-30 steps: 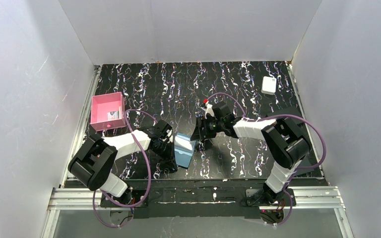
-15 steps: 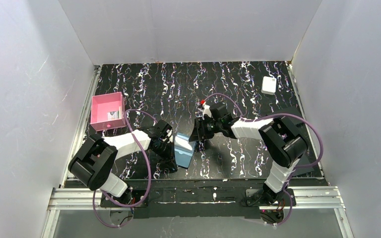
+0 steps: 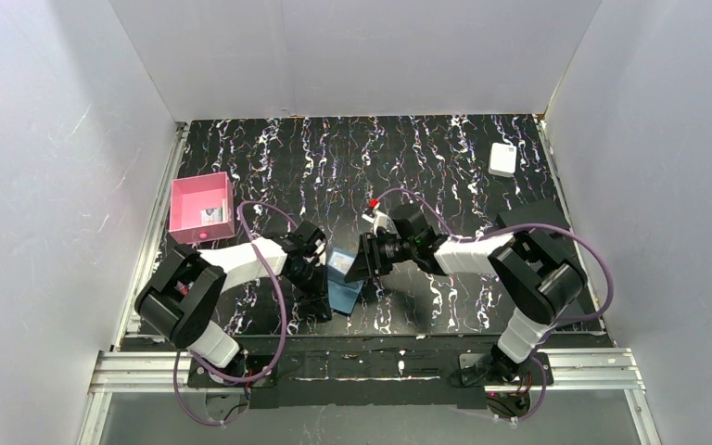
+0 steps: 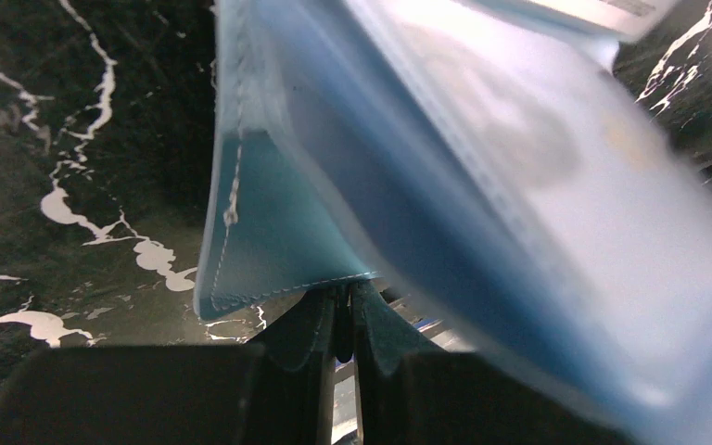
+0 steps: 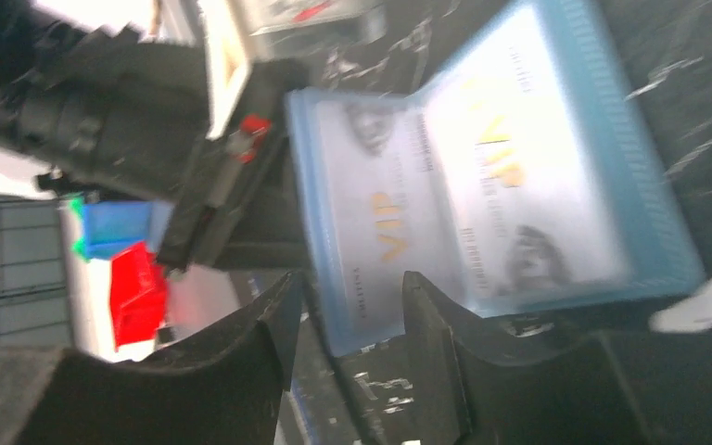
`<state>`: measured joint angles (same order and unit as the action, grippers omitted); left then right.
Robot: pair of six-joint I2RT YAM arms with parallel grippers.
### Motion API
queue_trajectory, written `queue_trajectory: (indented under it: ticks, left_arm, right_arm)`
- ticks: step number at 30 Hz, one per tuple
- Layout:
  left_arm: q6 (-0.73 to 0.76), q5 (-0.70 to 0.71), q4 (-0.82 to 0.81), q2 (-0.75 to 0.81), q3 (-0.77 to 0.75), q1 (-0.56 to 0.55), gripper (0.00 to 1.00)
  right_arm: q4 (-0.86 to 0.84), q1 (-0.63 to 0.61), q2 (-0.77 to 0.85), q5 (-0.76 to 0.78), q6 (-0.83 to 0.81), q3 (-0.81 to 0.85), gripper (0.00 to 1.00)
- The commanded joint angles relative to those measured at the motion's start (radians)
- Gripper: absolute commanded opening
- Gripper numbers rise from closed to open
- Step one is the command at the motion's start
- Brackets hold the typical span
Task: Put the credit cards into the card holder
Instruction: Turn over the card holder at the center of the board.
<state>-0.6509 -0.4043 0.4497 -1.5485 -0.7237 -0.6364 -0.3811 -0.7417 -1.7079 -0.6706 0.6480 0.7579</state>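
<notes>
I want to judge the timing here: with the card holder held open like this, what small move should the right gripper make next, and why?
Probably close the right gripper on the corner of the card holder, which appears to lie between its open jaws. The left gripper pinches another edge of the holder, and two credit cards show inside it, so a second grip would steady it.

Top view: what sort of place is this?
Most likely a lab robot test cell, not a home or shop. Plain white walls box in a black marbled tabletop on three sides. The left arm and right arm are mounted at an aluminium rail along the near edge. A pink tray looks like a prop.
</notes>
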Motion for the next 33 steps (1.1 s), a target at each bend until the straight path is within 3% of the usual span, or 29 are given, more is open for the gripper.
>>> queue_trajectory:
  ticks: [1, 5, 11, 18, 23, 26, 28, 30, 33]
  left_arm:
    - [0.073, 0.242, -0.009, -0.096, 0.001, -0.013, 0.00]
    - [0.089, 0.274, 0.010, -0.105, -0.028, -0.013, 0.00]
    - [0.111, 0.351, 0.058, -0.028, -0.016, -0.014, 0.02]
    - [0.115, 0.390, 0.183, 0.098, -0.059, -0.013, 0.31]
    - [0.126, 0.419, 0.268, 0.198, -0.092, -0.014, 0.47]
    - [0.094, 0.321, 0.249, 0.266, -0.091, -0.014, 0.52]
    - [0.056, 0.226, 0.191, 0.296, -0.083, -0.014, 0.52]
    - [0.015, 0.172, 0.150, 0.300, -0.082, -0.014, 0.49]
    - [-0.027, 0.159, 0.094, 0.297, -0.068, -0.014, 0.42]
  right_arm:
    - [-0.163, -0.056, 0.087, -0.092, 0.122, -0.070, 0.53]
    - [-0.161, -0.070, 0.127, -0.083, 0.134, -0.117, 0.58]
    - [0.287, -0.010, 0.285, 0.191, -0.080, -0.018, 0.65]
    - [0.535, -0.002, 0.317, 0.450, -0.215, 0.056, 0.68]
    - [0.533, 0.014, 0.303, 0.441, -0.218, 0.018, 0.67]
    - [0.460, 0.005, 0.311, 0.383, -0.158, -0.017, 0.60]
    - [0.474, -0.028, 0.333, 0.447, -0.142, -0.013, 0.51]
    - [0.541, -0.071, 0.364, 0.585, -0.151, 0.020, 0.39]
    - [0.473, -0.095, 0.380, 0.519, -0.104, -0.005, 0.28]
